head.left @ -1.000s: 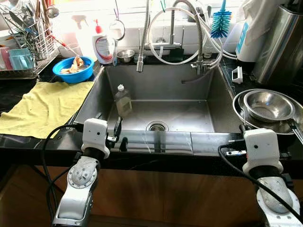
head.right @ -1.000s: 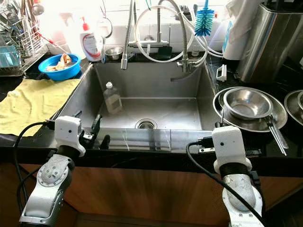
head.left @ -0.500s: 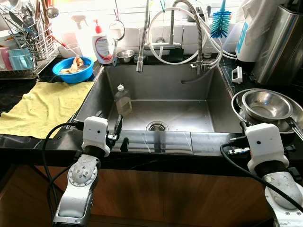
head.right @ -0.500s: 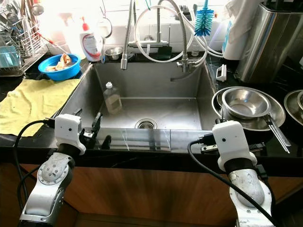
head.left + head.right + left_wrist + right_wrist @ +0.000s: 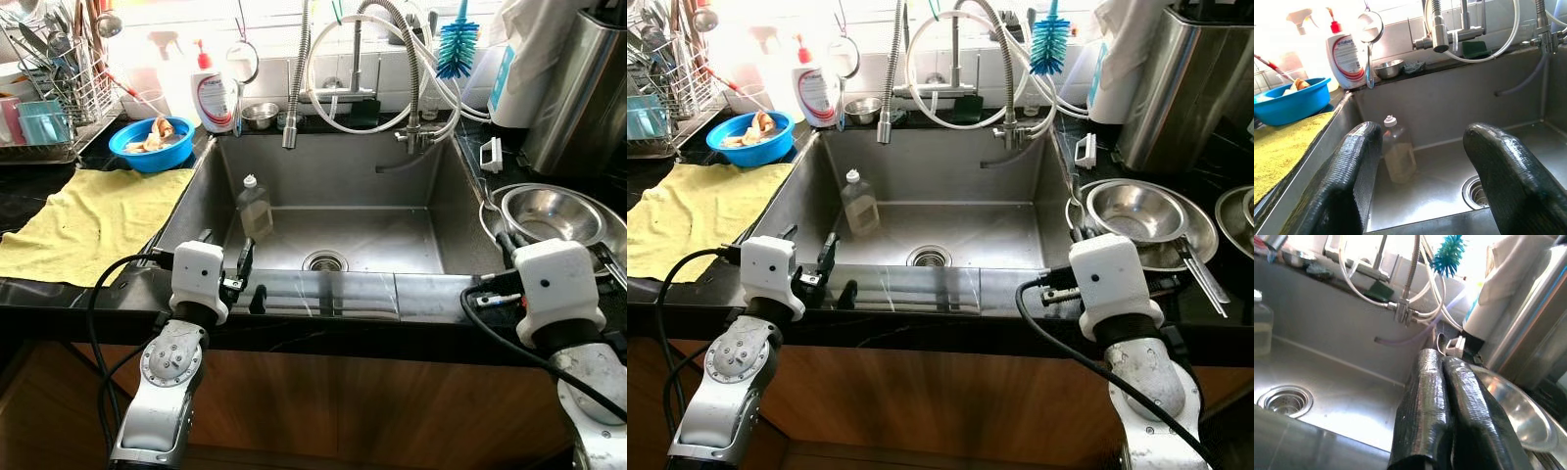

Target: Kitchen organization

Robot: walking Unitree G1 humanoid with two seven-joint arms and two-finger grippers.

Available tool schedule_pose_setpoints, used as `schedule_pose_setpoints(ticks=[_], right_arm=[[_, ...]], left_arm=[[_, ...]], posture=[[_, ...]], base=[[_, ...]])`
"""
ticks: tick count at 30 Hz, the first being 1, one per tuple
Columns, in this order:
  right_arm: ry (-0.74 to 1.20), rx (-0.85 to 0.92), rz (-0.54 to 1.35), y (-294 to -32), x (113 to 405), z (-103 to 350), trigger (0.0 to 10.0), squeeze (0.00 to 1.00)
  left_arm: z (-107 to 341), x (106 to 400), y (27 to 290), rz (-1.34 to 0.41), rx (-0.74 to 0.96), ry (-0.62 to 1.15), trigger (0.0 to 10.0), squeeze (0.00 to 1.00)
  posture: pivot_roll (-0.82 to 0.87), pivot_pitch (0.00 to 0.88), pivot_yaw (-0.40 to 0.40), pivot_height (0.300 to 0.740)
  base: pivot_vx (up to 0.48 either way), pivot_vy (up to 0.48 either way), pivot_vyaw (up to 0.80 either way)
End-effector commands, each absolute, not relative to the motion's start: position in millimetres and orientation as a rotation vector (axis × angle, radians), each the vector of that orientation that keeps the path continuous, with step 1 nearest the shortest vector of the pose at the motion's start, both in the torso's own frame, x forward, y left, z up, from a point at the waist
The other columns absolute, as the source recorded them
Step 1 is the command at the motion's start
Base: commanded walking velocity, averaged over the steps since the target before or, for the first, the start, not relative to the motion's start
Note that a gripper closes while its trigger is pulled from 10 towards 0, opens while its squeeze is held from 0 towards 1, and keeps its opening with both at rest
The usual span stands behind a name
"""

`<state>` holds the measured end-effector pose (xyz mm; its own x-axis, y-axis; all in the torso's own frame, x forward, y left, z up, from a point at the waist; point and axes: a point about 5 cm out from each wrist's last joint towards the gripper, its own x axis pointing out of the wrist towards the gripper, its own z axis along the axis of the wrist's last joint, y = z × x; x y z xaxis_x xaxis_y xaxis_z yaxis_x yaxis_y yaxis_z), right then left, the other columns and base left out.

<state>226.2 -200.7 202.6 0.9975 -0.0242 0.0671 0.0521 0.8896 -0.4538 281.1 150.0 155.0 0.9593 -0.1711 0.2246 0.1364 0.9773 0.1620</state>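
- The right gripper (image 5: 1442,406) is seen with its two black fingers pressed together and a thin metal utensil between them, held at the front edge of the dark surface (image 5: 59,299), just right of the sink (image 5: 323,240).
- Immediately beyond that gripper, stacked steel bowls (image 5: 1136,213) are set on the surface, with a utensil (image 5: 1200,274) laid across their near rim and its long axis running front to back.
- The left gripper (image 5: 1420,166) is held wide apart and empty over the sink's front left rim, aimed into the basin.
- Ahead of it, a small clear bottle (image 5: 255,208) is stood upright against the basin's left wall, short of the drain (image 5: 324,261).
- The sink is judged the likelier next target: it lies just left of the right gripper, which already holds a utensil.
- Farther back, a detergent bottle (image 5: 214,95), a blue bowl (image 5: 152,144) and a yellow towel (image 5: 88,220) are ranged on the left, and a blue brush (image 5: 457,44) is hung by the tap.
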Motion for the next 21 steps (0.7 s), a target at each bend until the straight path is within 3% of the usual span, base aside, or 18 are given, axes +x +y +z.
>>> schedule_pose_setpoints(ticks=[1,7,21], right_arm=[[-0.116,-0.468,-0.047,-198,225,213,10.0,0.00],[-0.143,-0.433,-0.053,-197,232,217,10.0,0.00],[-0.185,-0.151,0.195,-157,302,218,10.0,0.00]], left_arm=[[156,282,153,-0.148,0.147,-0.244,10.0,0.00],[156,283,152,-0.147,0.145,-0.245,10.0,0.00],[159,290,159,-0.096,0.146,-0.270,10.0,0.00]], posture=[[-0.14,0.000,0.076,0.740],[-0.14,0.000,0.076,0.740],[-0.13,0.000,0.075,0.740]], base=[[0.000,0.000,0.00],[0.000,0.000,0.00],[0.000,0.000,0.00]])
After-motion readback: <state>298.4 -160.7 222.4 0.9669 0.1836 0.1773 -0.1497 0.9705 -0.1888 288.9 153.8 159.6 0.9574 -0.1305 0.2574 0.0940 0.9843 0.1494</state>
